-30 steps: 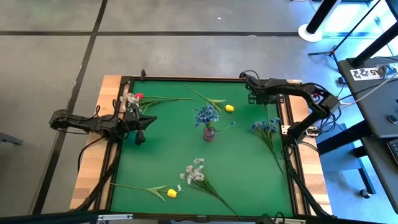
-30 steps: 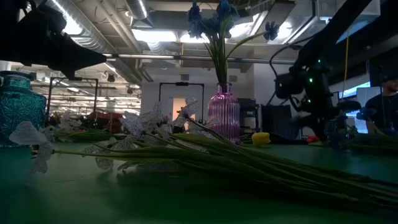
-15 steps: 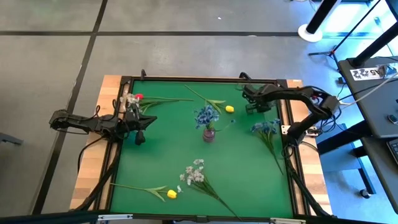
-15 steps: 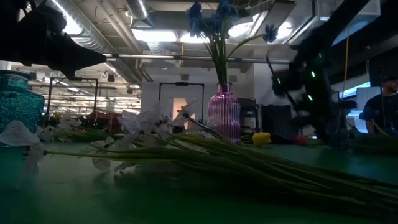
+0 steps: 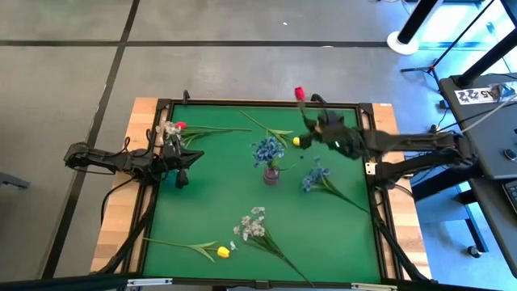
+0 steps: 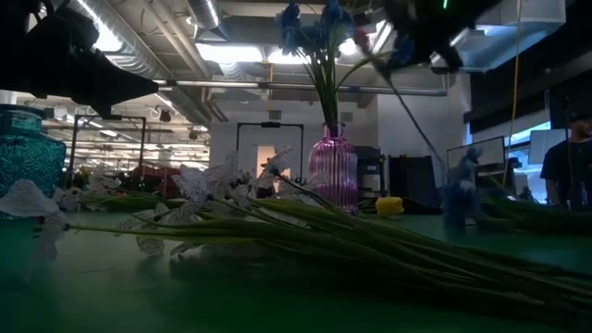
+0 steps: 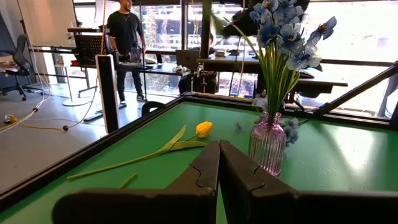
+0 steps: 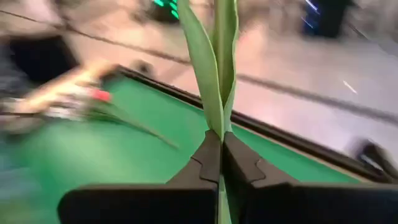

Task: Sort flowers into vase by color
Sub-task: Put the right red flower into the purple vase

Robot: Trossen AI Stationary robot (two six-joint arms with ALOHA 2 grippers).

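Observation:
My right gripper (image 5: 324,131) is raised over the far right part of the green table and is shut on a red flower, whose bloom (image 5: 299,93) stands out past the far edge. My left gripper (image 5: 190,160) waits shut at the left edge, touching nothing. The pink vase (image 5: 271,174) stands mid-table on its base with blue blossoms (image 5: 268,149) in it. A blue spray (image 5: 315,174) lies right of the vase. A yellow tulip (image 5: 298,141) lies behind the vase, and another yellow tulip (image 5: 223,251) lies near the front. A white spray (image 5: 252,224) lies in front of the vase. My right gripper pinches the red flower's green stem and leaves (image 8: 217,118) between its two shut fingers (image 8: 205,158). The stem runs on past the fingertips to the bloom, lifted off the table. In the low view a thin stem (image 6: 416,125) slants down from the gripper toward the blue spray (image 6: 460,194); whether they touch, I cannot tell.
Another red bloom (image 5: 181,125) and pale blossoms (image 5: 167,129) sit at the far left corner. A teal glass vase (image 6: 28,157) shows on the left in the low view. A black raised rim (image 5: 258,102) frames the table. A person (image 7: 126,37) stands in the room beyond.
My right gripper has gone up from the table's far right corner, and the arm has stretched out level. The red flower has come up off the table with it, bloom pointing past the far edge. The blue spray has slid left toward the pink vase.

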